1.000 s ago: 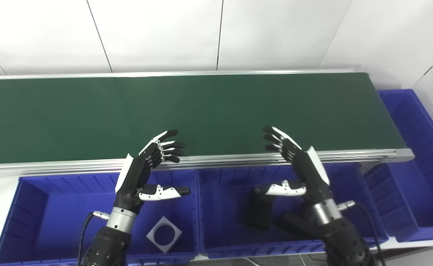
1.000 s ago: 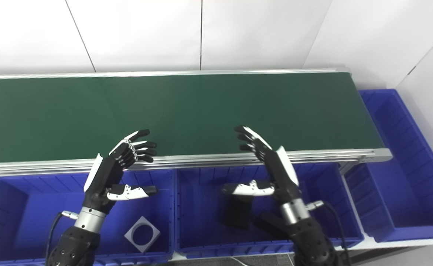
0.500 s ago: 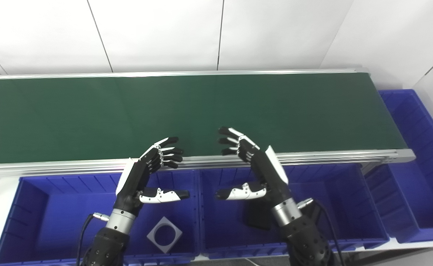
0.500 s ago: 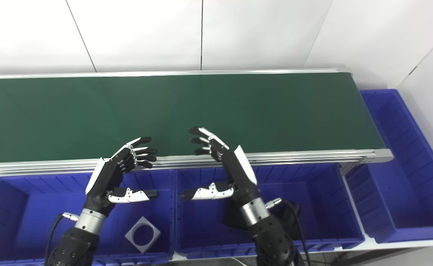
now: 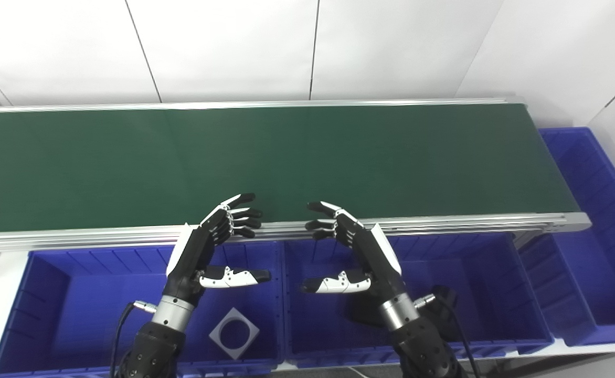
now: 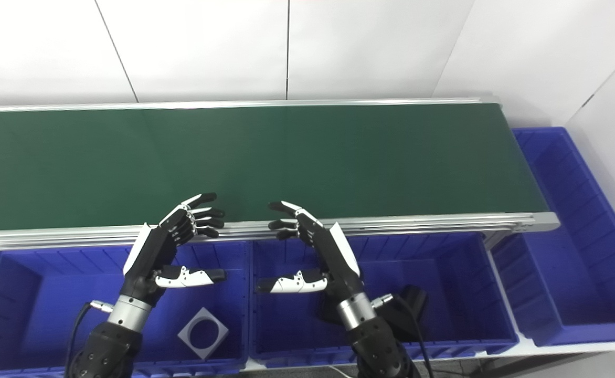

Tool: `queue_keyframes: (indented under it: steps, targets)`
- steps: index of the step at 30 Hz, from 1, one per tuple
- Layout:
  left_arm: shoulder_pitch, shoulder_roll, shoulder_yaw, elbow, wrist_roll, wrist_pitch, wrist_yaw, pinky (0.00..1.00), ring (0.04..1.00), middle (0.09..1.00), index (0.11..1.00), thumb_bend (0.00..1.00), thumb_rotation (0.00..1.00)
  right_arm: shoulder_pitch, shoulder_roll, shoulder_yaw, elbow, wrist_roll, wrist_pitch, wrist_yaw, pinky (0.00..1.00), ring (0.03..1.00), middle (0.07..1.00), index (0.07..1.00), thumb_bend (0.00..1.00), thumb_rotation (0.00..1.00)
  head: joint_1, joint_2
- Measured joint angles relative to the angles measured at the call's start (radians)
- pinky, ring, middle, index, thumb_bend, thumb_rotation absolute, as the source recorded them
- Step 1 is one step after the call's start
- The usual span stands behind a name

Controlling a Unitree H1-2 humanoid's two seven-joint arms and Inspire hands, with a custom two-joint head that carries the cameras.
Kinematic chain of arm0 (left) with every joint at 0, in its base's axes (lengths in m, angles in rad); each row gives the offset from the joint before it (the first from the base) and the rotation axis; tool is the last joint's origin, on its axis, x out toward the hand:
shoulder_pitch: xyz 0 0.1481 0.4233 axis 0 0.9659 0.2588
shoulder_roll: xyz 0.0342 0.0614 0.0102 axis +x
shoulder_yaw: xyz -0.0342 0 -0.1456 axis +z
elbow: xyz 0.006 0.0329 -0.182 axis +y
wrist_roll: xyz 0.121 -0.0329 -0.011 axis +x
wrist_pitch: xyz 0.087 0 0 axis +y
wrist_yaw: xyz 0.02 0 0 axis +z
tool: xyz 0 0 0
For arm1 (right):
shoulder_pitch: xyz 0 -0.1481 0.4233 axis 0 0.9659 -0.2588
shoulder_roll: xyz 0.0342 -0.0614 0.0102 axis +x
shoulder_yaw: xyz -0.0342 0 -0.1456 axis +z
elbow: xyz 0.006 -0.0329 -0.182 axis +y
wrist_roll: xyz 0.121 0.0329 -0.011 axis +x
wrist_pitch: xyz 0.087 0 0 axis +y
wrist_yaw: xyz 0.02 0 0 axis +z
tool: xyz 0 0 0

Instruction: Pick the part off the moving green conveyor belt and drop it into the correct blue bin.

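The left hand (image 5: 208, 247) and the right hand (image 5: 362, 252) were both spread wide and held nothing, palms facing each other over the near rail of the green conveyor belt (image 5: 286, 157); no part showed on the belt. A grey square plate (image 5: 233, 333) lay in the left blue bin (image 5: 50, 273); a dark part (image 6: 410, 310) lay in the middle blue bin (image 5: 496, 262), partly hidden behind the right arm.

The right hand (image 5: 357, 252) and its arm cover most of a black part (image 5: 441, 302) in the middle blue bin (image 5: 496, 344), and the green belt (image 5: 76, 163) runs off the left edge.
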Motion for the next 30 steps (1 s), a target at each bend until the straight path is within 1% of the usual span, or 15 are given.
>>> queue_keyframes:
  steps: [1,2,3,4,5,6,7,10,11,13,15,26,27,29,30]
  targets:
    - [0.000,0.000,-0.001,0.000,0.001,0.000,0.000,0.60,0.665,0.724,0.818,0.95,0.25,-0.001,0.001,0.000,0.010,-0.002,-0.001,-0.003,0.67,0.737,0.853,0.822,1.00,0.32,0.000,0.000]
    - [0.000,-0.002,-0.003,0.000,0.003,0.000,0.000,0.60,0.666,0.725,0.819,0.96,0.26,-0.001,0.001,-0.001,0.017,-0.003,-0.001,-0.004,0.67,0.740,0.854,0.823,1.00,0.32,0.063,0.005]
    - [0.000,-0.004,-0.004,0.000,0.003,0.000,0.001,0.60,0.666,0.726,0.819,0.96,0.27,-0.001,0.001,-0.002,0.022,-0.003,-0.001,-0.004,0.67,0.741,0.854,0.823,1.00,0.32,0.063,0.005]
    - [0.000,-0.007,-0.007,0.001,0.007,0.000,0.002,0.60,0.666,0.726,0.822,0.98,0.29,-0.001,-0.001,-0.003,0.025,-0.001,-0.002,-0.003,0.68,0.744,0.855,0.824,1.00,0.31,0.063,0.005]
    - [0.000,-0.010,-0.009,0.003,0.015,-0.001,0.004,0.60,0.666,0.726,0.823,0.98,0.30,-0.001,-0.004,-0.005,0.026,0.001,-0.003,-0.002,0.68,0.744,0.855,0.824,1.00,0.31,0.103,0.008]
    - [0.000,-0.015,-0.011,0.007,0.022,-0.001,0.008,0.60,0.665,0.726,0.824,0.99,0.31,-0.002,-0.009,-0.008,0.030,0.007,-0.006,0.000,0.68,0.745,0.856,0.827,1.00,0.30,0.103,0.008]
    - [0.000,-0.018,-0.014,0.013,0.030,-0.001,0.013,0.59,0.664,0.728,0.825,0.99,0.33,-0.003,-0.013,-0.011,0.035,0.014,-0.010,0.003,0.68,0.745,0.854,0.827,1.00,0.30,0.134,0.008]
    - [0.000,-0.033,-0.019,0.033,0.071,-0.001,0.034,0.59,0.661,0.724,0.820,1.00,0.34,-0.004,-0.023,-0.026,0.048,0.048,-0.012,0.010,0.68,0.746,0.852,0.819,1.00,0.29,0.135,0.008]
    - [0.000,-0.035,-0.019,0.034,0.082,-0.001,0.039,0.59,0.661,0.724,0.818,1.00,0.34,-0.004,-0.024,-0.030,0.048,0.053,-0.012,0.011,0.68,0.746,0.852,0.818,1.00,0.30,0.113,0.006]
    - [0.000,-0.037,-0.021,0.032,0.093,-0.001,0.043,0.59,0.665,0.728,0.819,0.99,0.34,-0.004,-0.024,-0.033,0.048,0.062,-0.012,0.011,0.68,0.747,0.853,0.819,1.00,0.30,0.108,0.006]
    - [0.000,-0.036,-0.020,0.031,0.093,-0.001,0.046,0.60,0.669,0.732,0.821,0.99,0.33,-0.004,-0.024,-0.032,0.048,0.062,-0.012,0.011,0.67,0.746,0.853,0.827,1.00,0.31,0.085,0.005]
    - [0.003,-0.030,-0.019,0.011,0.076,-0.001,0.045,0.60,0.665,0.730,0.831,0.99,0.32,0.000,-0.015,-0.029,0.048,0.037,-0.013,0.008,0.68,0.751,0.861,0.827,1.00,0.30,0.043,0.000]
    - [0.004,-0.028,-0.019,0.010,0.070,-0.001,0.045,0.60,0.665,0.730,0.831,0.99,0.32,0.002,-0.013,-0.029,0.048,0.036,-0.013,0.006,0.68,0.751,0.861,0.827,1.00,0.30,0.021,0.002]
    - [0.006,-0.024,-0.016,0.007,0.062,-0.001,0.041,0.60,0.666,0.729,0.826,1.00,0.31,0.003,-0.009,-0.028,0.048,0.031,-0.013,0.004,0.68,0.751,0.860,0.825,1.00,0.30,-0.002,0.003]
    - [0.006,-0.020,-0.015,0.003,0.061,-0.001,0.038,0.59,0.661,0.724,0.821,0.99,0.31,0.003,-0.007,-0.027,0.048,0.029,-0.013,0.003,0.68,0.749,0.859,0.822,1.00,0.30,-0.066,0.006]
